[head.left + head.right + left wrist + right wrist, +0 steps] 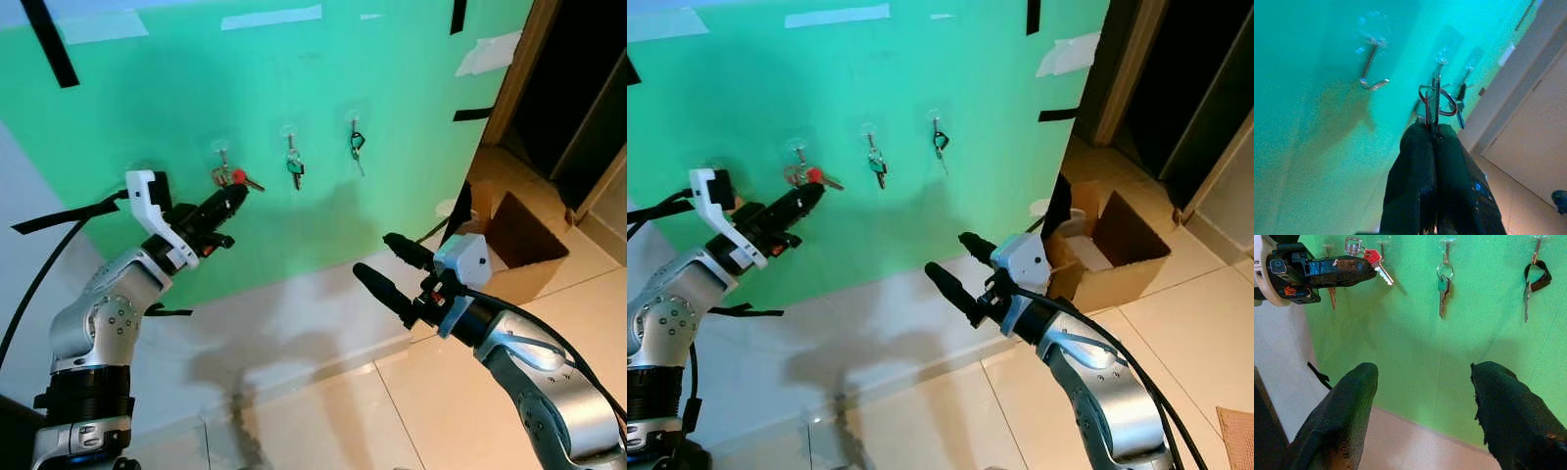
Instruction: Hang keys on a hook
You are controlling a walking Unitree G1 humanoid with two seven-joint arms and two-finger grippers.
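While the left gripper (233, 196) reaches up toward the green wall (392, 117), its jaws are pressed together on the bunch of keys (238, 178), a red-headed key sticking out past the fingertips. In the left eye view the bunch sits just beside the second hook (222, 150) from the left, a little below and to the robot's right of it, so the ring has yet to go up and over the hook's tip. Two more hooks farther to the right of that one already carry keys: a teal-headed key (295, 168) and a dark-strapped key (357, 143). The right gripper (400, 266) hovers well away from the second hook from the left, low and off to the right, jaws spread wide and empty; the left arm is plainly the nearer one.

From the left wrist view, the closed jaws pinch the flat of the keys edge-on, with the wire ring (1438, 100) standing up past the fingertips. The bare hook (1371, 68) lies ahead and to one side, its arm slanting down to an upturned tip, apart from the ring.

Seen in the right wrist view, the red key (1376, 263) points down and away from the left gripper's tip, and a silver key head (1353, 245) sits close to the hook stem (1382, 248); whether they touch I cannot tell.
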